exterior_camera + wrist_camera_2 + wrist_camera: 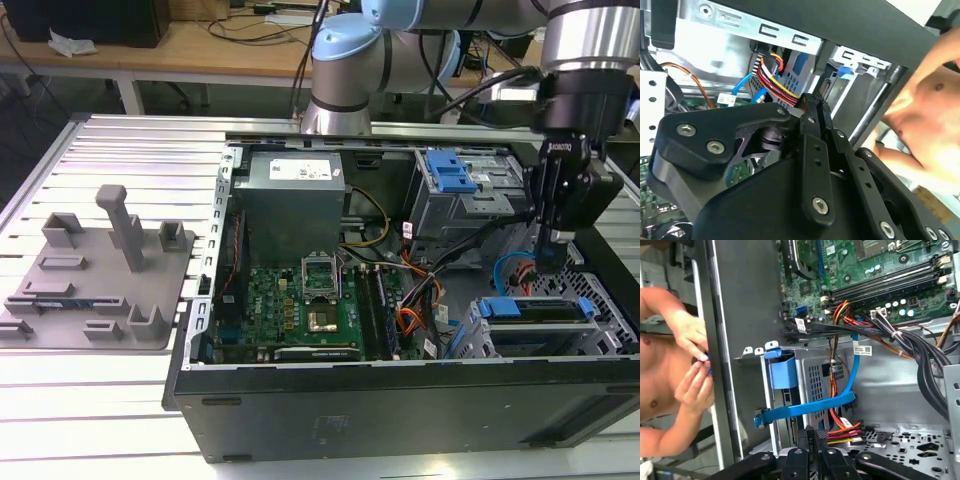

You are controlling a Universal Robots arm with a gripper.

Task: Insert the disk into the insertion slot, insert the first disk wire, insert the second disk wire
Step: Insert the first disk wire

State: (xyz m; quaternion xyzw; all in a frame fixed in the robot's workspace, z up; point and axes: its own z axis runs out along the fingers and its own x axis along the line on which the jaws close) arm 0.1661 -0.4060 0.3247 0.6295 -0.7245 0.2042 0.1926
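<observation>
Logging position first, A asks: where is the flat silver hard drive in its bright blue plastic frame point(530, 308)?

B: Seated in the small grey perforated metal drive cage point(600, 340), at the exterior view's right end of the black computer case point(400, 410). The blue frame shows along the cage's top edge. In the first wrist view the blue plastic point(782, 372) sits at the cage mouth, just beside the perforated side wall point(817, 385). The silver body is mostly hidden.

A: Gripper?

B: The black two-finger gripper point(548, 262) hangs just above the cage, near the drive's far end. In both wrist views point(812, 437) point(812, 105) the fingers are drawn together, pinching the end of the red, yellow and black wire bundle point(852, 431).

A: Other wiring?

B: A flat bright blue cable point(810, 410) lies across the cage's side, apart from the fingers. A person's hands point(692, 370) are outside the case wall, well apart from the gripper.
</observation>
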